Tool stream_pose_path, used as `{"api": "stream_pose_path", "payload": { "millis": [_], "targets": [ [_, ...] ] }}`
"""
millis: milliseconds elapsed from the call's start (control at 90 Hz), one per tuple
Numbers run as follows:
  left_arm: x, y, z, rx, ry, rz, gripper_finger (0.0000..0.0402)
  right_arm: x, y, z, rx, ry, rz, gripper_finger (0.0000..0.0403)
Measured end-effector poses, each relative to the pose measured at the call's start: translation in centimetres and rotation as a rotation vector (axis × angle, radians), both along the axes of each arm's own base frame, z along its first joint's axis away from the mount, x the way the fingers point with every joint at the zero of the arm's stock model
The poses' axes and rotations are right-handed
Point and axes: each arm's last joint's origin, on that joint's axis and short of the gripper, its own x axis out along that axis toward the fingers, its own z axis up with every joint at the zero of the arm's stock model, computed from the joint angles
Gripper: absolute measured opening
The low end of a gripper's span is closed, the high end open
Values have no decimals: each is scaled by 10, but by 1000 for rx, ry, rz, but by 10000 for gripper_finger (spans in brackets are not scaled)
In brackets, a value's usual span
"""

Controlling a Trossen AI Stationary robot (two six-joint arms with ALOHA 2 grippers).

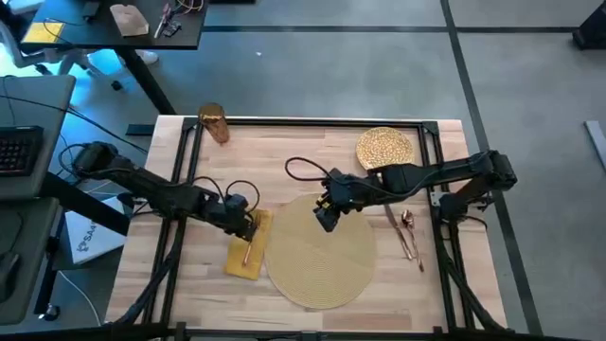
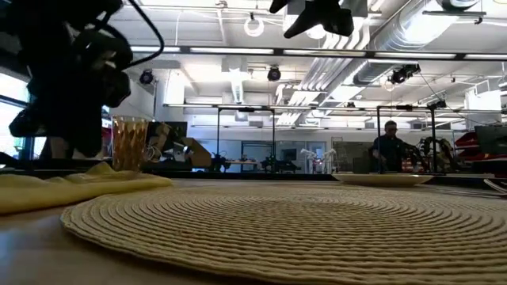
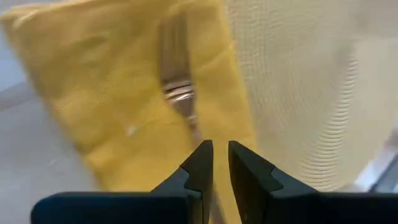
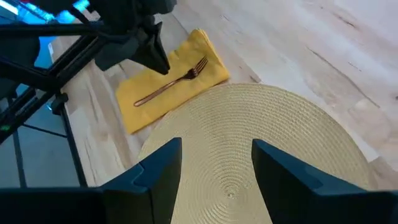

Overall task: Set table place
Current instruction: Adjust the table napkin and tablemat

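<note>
A copper fork [image 4: 171, 84] lies on the yellow folded napkin [image 1: 248, 246], which sits flat on the wooden table [image 1: 312, 152] left of the round woven placemat [image 1: 317, 251]. My left gripper [image 3: 221, 149] hovers low over the fork's far end, its fingers nearly together. My right gripper [image 4: 216, 155] is open above the placemat's far part, holding nothing. The speckled plate [image 1: 383, 147] rests at the far right and the amber cup [image 1: 214, 123] stands at the far left. The knife and spoon [image 1: 407, 232] lie right of the placemat. My left gripper points down at the fork's far part [image 3: 194, 124], right in front of its fingertips. In the right wrist view a strip of napkin shows between the fingertips [image 4: 165, 68] and the fork. Whether they touch it, I cannot tell.
A black rail frame [image 1: 312, 121] runs around the tabletop. A black cable [image 1: 303, 169] loops over the table behind my right arm. In the low view a person [image 2: 388, 146] stands far back in the room. Bare wood lies between the cup and the plate.
</note>
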Motion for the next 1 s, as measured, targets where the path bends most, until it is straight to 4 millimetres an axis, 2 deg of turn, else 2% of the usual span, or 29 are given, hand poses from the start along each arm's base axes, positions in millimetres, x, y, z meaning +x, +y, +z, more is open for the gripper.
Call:
{"api": "stream_pose_path", "payload": {
  "millis": [89,189,389,589,689,822,1000],
  "targets": [
    [0,0,-1,-3,10,-9,35,0,0,-14,-28,111,21,178],
    [-4,-1,-3,-41,62,-12,35,-5,0,-37,-29,318,23,178],
    [-20,-8,-8,-83,219,18,35,-15,2,-80,31,668,-13,172],
    [-27,-14,-10,-58,263,0,35,-44,7,-137,173,870,-30,140],
    [-27,-15,-11,-36,264,14,35,-58,13,-159,210,919,-37,121],
    [-25,-18,-18,2,286,19,35,-66,25,-179,292,875,-55,99],
    [-15,-22,-30,7,281,13,35,-61,39,-187,387,748,-108,77]
  ]
}}
